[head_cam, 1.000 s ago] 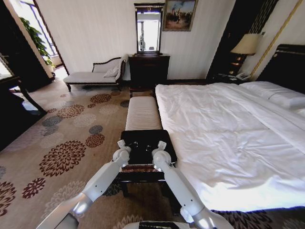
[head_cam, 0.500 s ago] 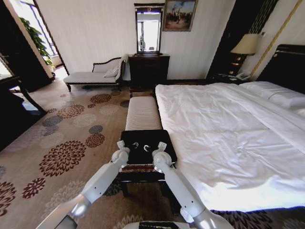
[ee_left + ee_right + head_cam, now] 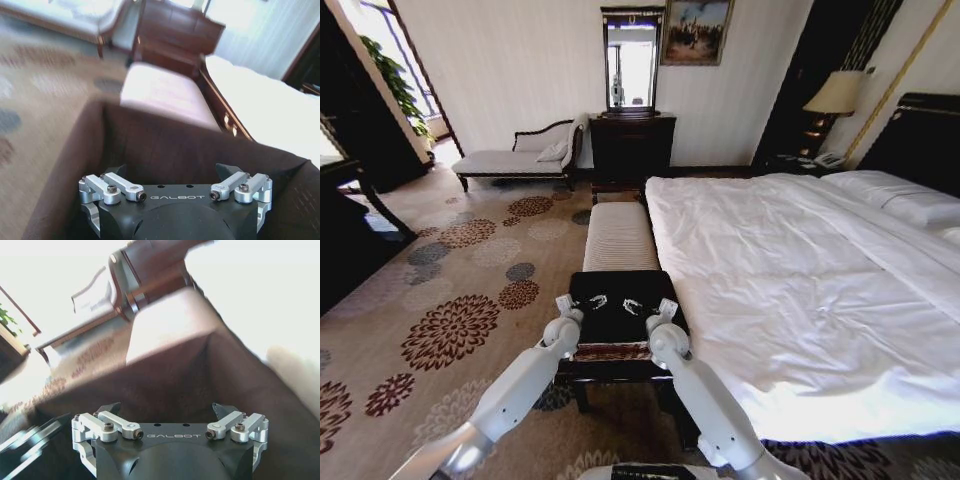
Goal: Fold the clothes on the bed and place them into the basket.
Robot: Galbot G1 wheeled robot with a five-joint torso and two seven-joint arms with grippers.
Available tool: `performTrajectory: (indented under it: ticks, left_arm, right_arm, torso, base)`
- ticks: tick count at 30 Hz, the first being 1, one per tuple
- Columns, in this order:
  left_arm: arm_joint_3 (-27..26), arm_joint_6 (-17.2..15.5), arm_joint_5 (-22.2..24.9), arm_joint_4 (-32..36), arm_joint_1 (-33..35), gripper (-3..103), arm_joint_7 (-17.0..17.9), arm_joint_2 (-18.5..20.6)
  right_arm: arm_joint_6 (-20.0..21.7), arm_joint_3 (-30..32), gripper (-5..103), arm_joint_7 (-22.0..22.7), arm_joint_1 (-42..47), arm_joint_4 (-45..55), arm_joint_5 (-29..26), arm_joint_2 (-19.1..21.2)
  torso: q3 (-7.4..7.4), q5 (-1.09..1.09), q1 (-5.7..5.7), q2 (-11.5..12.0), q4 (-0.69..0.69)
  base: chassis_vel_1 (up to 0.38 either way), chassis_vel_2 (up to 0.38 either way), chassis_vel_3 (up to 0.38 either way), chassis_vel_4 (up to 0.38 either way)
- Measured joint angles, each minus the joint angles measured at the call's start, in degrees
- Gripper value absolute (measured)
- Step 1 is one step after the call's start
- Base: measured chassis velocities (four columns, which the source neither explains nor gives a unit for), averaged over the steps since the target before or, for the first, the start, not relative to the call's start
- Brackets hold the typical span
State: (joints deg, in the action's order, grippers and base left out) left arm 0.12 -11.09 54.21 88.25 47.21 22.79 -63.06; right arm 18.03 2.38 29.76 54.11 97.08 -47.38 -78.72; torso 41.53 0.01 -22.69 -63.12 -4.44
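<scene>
Clothes cannot be told apart from the dark fabric inside the basket [image 3: 623, 305], so where the black shirt lies is unclear; no white lettering can be made out. The basket is a rectangular brown wicker box with a black fabric top, standing on the near end of a long pale striped bench [image 3: 619, 236], just beside the foot of the bed [image 3: 800, 300]. Its woven front wall shows as a narrow strip between the two arms.

The left gripper [image 3: 590, 301] and the right gripper [image 3: 640, 306] both reach over the basket's black top, near each other. In both wrist views the dark fingers stand wide apart with nothing between them; their tips show above the silver finger links. The left wrist view shows the basket's brown lining [image 3: 165, 145], blurred.

The bed has rumpled white sheets, white pillows [image 3: 910, 200] and a black headboard [image 3: 925, 135]. Beyond the bench stand a dark wooden cabinet [image 3: 632, 145] and a pale chaise longue [image 3: 520, 155], on a flower-patterned carpet [image 3: 450, 330].
</scene>
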Motion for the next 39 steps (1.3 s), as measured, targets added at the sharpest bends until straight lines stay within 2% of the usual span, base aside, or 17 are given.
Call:
performTrajectory:
  ticks: [1, 3, 7, 14, 18, 19, 20, 23, 25, 28, 30, 31, 33, 34, 36, 37, 39]
  left_arm:
    - [0.0, 0.0, 0.0, 0.0, 0.0, 100, 0.0, 0.0]
    - [-2.0, 0.8, -3.3, 2.6, 2.9, 100, -0.4, 1.1]
    - [-3.0, 0.8, -2.9, 7.4, 5.9, 100, -1.3, 2.5]
    - [-2.0, 1.0, -4.6, 10.3, 5.8, 100, -1.9, 2.1]
    - [-3.9, 2.8, -9.6, 15.9, 7.6, 100, -1.9, 4.0]
    - [-5.1, 3.8, -11.5, 16.9, 8.6, 100, -1.9, 4.8]
    - [-5.1, 3.8, -11.5, 16.9, 8.6, 100, -1.9, 4.8]
    - [-10.5, 6.8, -16.5, 19.6, 13.2, 100, -2.1, 7.0]
    - [-11.5, 7.1, -17.1, 20.1, 14.0, 100, -2.1, 7.3]
    - [-19.3, 8.8, -20.3, 23.7, 21.1, 100, -3.0, 8.0]
    - [-21.0, 9.3, -21.0, 24.3, 23.0, 100, -3.2, 8.0]
    - [-24.9, 10.7, -23.1, 25.7, 28.3, 100, -4.1, 7.5]
    - [-29.4, 13.1, -26.3, 26.8, 34.9, 100, -5.3, 6.3]
    - [-29.4, 13.1, -26.3, 26.8, 34.9, 100, -5.3, 6.3]
    - [-33.6, 15.4, -28.6, 28.5, 40.8, 100, -6.7, 3.5]
    - [-33.6, 15.4, -28.6, 28.5, 40.8, 100, -6.7, 3.5]
    - [-36.1, 16.9, -29.9, 29.8, 45.1, 100, -7.8, 0.7]
  right_arm:
    - [0.0, 0.0, 100, 0.0, 0.0, 0.0, 0.0, 0.0]
    - [-1.8, 1.2, 100, -1.9, 1.4, 1.2, 2.0, 0.8]
    - [-2.3, 2.4, 100, -2.4, 2.9, 2.7, 2.0, 1.9]
    - [-2.4, 3.3, 100, -2.5, 5.2, 4.7, 3.2, 2.4]
    - [-4.6, 5.2, 100, -4.8, 7.2, 6.5, 8.0, 3.6]
    - [-5.9, 5.9, 100, -6.1, 8.0, 6.7, 10.7, 4.1]
    - [-5.9, 5.9, 100, -6.1, 8.0, 6.7, 10.7, 4.1]
    - [-9.4, 8.5, 100, -9.6, 10.2, 7.0, 17.0, 5.6]
    - [-9.9, 9.0, 100, -10.0, 10.6, 7.0, 17.6, 5.8]
    - [-12.3, 12.0, 100, -11.5, 13.4, 7.9, 20.5, 6.4]
    - [-12.8, 12.8, 100, -11.9, 14.3, 8.1, 21.4, 6.5]
    - [-14.5, 14.8, 100, -13.0, 16.5, 8.4, 24.4, 6.6]
    - [-17.2, 18.1, 100, -14.5, 19.8, 8.5, 28.9, 6.6]
    - [-17.2, 18.1, 100, -14.5, 19.8, 8.5, 28.9, 6.6]
    - [-20.2, 22.2, 100, -16.1, 23.3, 8.5, 32.4, 6.5]
    - [-20.2, 22.2, 100, -16.1, 23.3, 8.5, 32.4, 6.5]
    - [-22.5, 25.8, 100, -17.4, 26.2, 9.0, 33.9, 6.4]
  torso:
    - [0.0, 0.0, 0.0, 0.0, 0.0]
    - [0.0, -0.01, 0.0, 0.0, 0.0]
    - [-0.01, 0.0, 0.01, 0.0, 0.01]
    - [0.0, -0.01, 0.0, 0.0, -0.03]
    - [-0.01, -0.01, 0.0, 0.0, -0.02]
    - [-0.01, -0.01, 0.01, 0.0, -0.02]
    - [-0.01, -0.01, 0.01, 0.0, -0.02]
    - [-0.01, -0.02, 0.01, 0.0, -0.01]
    - [0.0, -0.01, 0.0, 0.0, -0.01]
    - [-0.01, -0.02, 0.0, 0.0, -0.03]
    - [-0.01, -0.01, 0.0, 0.0, -0.01]
    - [-0.01, -0.01, 0.01, 0.0, 0.0]
    - [-0.01, -0.02, 0.01, 0.0, 0.02]
    - [-0.01, -0.02, 0.01, 0.0, 0.02]
    - [-0.02, -0.02, 0.01, 0.0, -0.02]
    - [-0.02, -0.02, 0.01, 0.0, -0.02]
    - [-0.01, 0.0, 0.01, 0.0, -0.01]
  base:
    - [0.0, 0.0, 0.0, 0.0]
    - [0.0, 0.0, 0.0, 0.0]
    - [0.0, 0.0, 0.0, 0.0]
    - [0.0, 0.0, 0.0, 0.0]
    - [0.0, 0.0, 0.0, 0.0]
    - [0.0, 0.0, 0.0, 0.0]
    - [0.0, 0.0, 0.0, 0.0]
    - [0.0, 0.0, 0.0, 0.0]
    - [0.0, 0.0, 0.0, 0.0]
    - [0.0, 0.0, 0.0, 0.0]
    - [0.0, 0.0, 0.0, 0.0]
    - [0.0, 0.0, 0.0, 0.0]
    - [0.0, 0.0, 0.0, 0.0]
    - [0.0, 0.0, 0.0, 0.0]
    - [0.0, 0.0, 0.0, 0.0]
    - [0.0, 0.0, 0.0, 0.0]
    - [0.0, 0.0, 0.0, 0.0]
